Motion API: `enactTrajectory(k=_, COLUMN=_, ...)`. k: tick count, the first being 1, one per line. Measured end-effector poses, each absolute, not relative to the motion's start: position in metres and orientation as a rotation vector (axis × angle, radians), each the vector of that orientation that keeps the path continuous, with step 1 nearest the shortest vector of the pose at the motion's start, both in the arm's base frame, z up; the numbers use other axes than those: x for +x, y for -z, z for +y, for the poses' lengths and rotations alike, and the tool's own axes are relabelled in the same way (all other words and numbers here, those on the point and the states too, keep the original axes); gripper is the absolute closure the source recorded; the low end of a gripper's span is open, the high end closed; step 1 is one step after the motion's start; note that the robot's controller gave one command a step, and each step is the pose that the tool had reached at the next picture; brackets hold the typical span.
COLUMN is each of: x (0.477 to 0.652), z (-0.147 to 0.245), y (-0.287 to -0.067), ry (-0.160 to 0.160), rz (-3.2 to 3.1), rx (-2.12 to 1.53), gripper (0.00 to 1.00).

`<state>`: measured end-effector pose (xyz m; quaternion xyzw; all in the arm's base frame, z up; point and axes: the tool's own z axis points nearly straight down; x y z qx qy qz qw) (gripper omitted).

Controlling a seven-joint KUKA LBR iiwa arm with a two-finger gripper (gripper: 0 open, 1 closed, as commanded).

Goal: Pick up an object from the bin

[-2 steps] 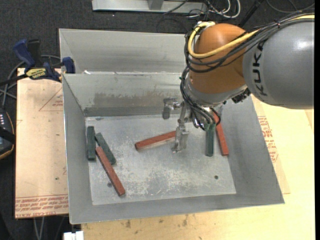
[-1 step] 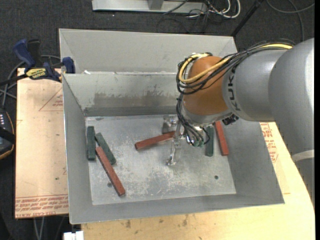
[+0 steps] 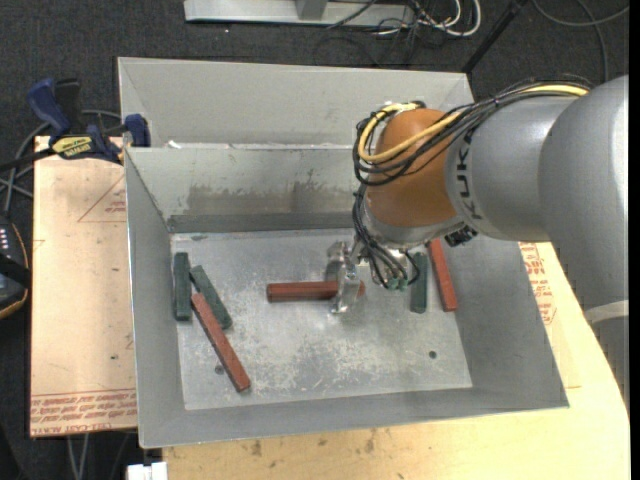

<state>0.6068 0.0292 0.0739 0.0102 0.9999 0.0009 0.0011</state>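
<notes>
Above the bin [image 3: 330, 363], slightly oblique, fairly near

The grey bin [image 3: 320, 368] carries a red bar [image 3: 300, 291] mid-floor, three bars [image 3: 220, 340] at left, two bars [image 3: 443, 278] at right.

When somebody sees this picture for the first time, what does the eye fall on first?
The large grey arm with its orange wrist cover reaches in from the right; its gripper is down at the right end of a red-brown bar in the middle of the bin. On the left, two dark green sticks and a long red stick lie close together; another red and green pair lies on the right.
</notes>
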Motion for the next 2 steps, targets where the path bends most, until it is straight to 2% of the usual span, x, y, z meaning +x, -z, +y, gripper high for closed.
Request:
enactTrajectory(k=1, x=0.5889, z=0.0648, y=-0.216, ry=-0.004, rz=3.13, rx=0.004, gripper=1.0)
enactTrajectory(k=2, x=0.5874, z=0.0636, y=-0.2111, ry=-0.002, rz=3.138, rx=0.009, gripper=0.0)
